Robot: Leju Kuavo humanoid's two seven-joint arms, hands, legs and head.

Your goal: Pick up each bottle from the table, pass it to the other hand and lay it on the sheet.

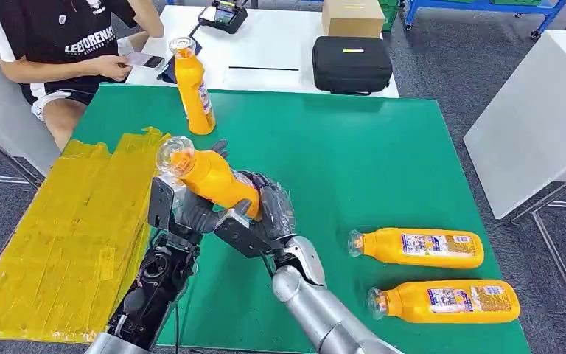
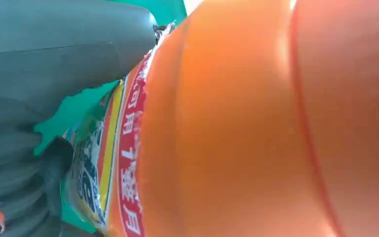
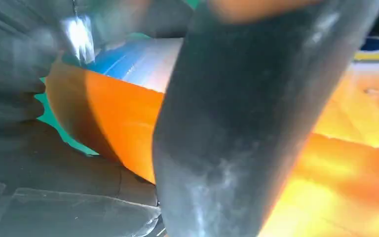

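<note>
I am looking at the green surface (image 1: pixel 383 162), with the yellow sheet (image 1: pixel 66 228) lying along its left side. Beside the sheet's right edge, both hands are grasping the held bottle (image 1: pixel 214 178), tilted, cap toward the sheet: the left hand (image 1: pixel 184 210) under it, the right hand (image 1: pixel 265 214) around its base. One upright bottle (image 1: pixel 194 87) is standing beyond the sheet's far corner. Two lying bottles (image 1: pixel 420 247) (image 1: pixel 449 301) are resting well right of the sheet.

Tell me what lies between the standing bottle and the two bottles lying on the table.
In the head view, only bare green table separates the standing bottle from the two lying bottles. The held bottle is off to the side.
</note>
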